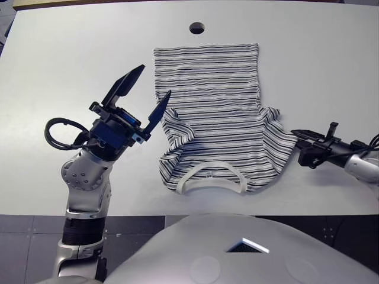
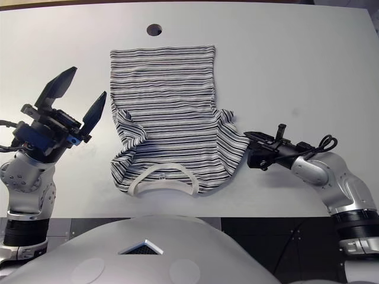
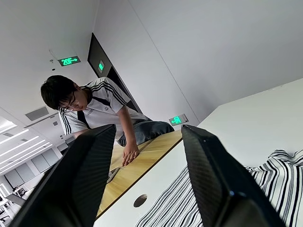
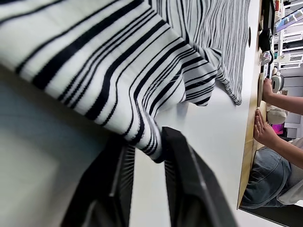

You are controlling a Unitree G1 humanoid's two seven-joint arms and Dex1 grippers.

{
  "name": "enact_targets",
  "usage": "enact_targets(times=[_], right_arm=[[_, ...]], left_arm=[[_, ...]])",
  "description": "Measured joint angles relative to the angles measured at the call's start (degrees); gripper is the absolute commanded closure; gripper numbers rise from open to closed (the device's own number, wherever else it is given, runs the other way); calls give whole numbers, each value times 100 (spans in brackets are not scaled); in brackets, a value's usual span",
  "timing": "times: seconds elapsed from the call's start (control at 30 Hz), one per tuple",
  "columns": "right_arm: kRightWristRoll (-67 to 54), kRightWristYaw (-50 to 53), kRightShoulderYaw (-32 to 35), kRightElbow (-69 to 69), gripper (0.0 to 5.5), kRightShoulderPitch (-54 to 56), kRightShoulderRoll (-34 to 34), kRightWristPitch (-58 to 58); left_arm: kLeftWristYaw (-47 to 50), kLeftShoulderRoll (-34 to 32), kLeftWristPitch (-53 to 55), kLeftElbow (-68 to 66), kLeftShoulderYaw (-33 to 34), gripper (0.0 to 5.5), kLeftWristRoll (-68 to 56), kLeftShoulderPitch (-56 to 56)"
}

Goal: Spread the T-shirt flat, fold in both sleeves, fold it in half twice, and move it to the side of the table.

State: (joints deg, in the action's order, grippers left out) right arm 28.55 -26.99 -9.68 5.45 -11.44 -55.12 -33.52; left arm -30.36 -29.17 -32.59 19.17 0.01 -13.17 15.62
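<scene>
T-shirt (image 1: 216, 112), black-and-white striped, flat on white bench (image 1: 71, 53) between the two sets of jaws. Collar (image 1: 210, 171) at the near edge, hem (image 1: 206, 50) far. Right jaws low at bench level, nearly together, clamped on the edge of the right sleeve (image 1: 281, 142); cloth lifted slightly off the bench there, drooping down into the narrow gap. Left jaws wide apart, raised above the bench, holding nothing, just beside the shirt's left edge. Left sleeve (image 1: 177, 127) bunched and turned in over the body, nearest the left jaws' inner tip. Round cable hole (image 1: 196, 28) in the bench beyond the hem, well apart from both jaws. Past the left jaws, wooden table (image 3: 142, 156) butting the bench's far edge, dark door (image 3: 102, 61), green lit signs (image 3: 69, 60), pale walls and ceiling.
</scene>
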Motion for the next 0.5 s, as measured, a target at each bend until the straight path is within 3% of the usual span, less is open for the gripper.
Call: enact_targets(times=[0.3, 0.5], right_arm=[[-34, 63, -14, 66, 538, 30, -1, -58], [-364, 423, 593, -792, 538, -201, 172, 75]], left_arm=[[-29, 63, -2, 10, -1, 291, 5, 3], [-33, 82, -20, -72, 35, 291, 30, -44]])
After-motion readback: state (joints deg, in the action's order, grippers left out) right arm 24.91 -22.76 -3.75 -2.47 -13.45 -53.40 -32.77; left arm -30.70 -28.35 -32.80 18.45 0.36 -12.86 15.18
